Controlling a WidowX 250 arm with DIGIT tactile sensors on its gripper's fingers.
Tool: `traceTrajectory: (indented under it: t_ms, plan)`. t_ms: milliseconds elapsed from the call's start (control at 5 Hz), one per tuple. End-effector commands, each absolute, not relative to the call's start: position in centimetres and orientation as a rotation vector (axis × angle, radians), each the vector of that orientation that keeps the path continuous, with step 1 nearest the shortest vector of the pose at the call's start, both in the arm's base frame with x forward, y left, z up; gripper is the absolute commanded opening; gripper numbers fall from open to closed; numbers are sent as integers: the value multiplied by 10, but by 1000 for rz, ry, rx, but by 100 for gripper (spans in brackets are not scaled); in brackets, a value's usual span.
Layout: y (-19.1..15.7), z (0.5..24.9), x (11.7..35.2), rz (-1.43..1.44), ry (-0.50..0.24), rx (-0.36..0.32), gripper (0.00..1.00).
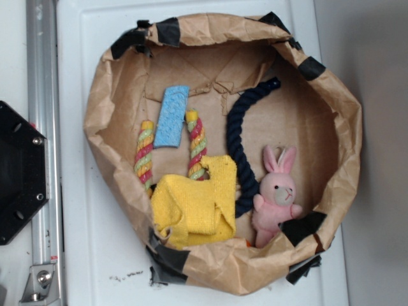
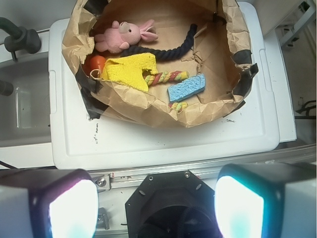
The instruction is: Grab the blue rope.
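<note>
The blue rope (image 1: 237, 137) is a thick dark navy twisted cord lying curved on the floor of a brown paper bag (image 1: 217, 29), between a yellow cloth and a pink bunny. In the wrist view the blue rope (image 2: 168, 52) runs along the far side of the bag (image 2: 148, 106). My gripper (image 2: 156, 208) is open wide with nothing between its fingers (image 2: 74, 210). It hangs high over the black robot base (image 2: 171, 203), well short of the bag and far from the rope. The gripper does not show in the exterior view.
In the bag also lie a pink bunny (image 1: 277, 194), a yellow cloth (image 1: 194, 204) covering part of a striped rope (image 1: 145, 153), a light-blue flat piece (image 1: 171, 116) and an orange object (image 2: 95, 63). The bag stands on a white lid (image 1: 95, 255) beside a metal rail (image 1: 41, 95).
</note>
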State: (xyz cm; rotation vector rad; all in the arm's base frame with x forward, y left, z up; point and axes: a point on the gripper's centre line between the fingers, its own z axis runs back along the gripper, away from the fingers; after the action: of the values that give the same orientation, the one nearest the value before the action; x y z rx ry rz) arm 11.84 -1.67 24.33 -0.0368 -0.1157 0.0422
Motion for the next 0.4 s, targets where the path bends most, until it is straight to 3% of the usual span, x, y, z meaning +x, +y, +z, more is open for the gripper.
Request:
traceTrajectory:
  t_ms: [0, 200]
  plan:
    - [-17, 243, 118, 42, -116, -37, 100]
    - [0, 211, 168, 290, -142, 3, 100]
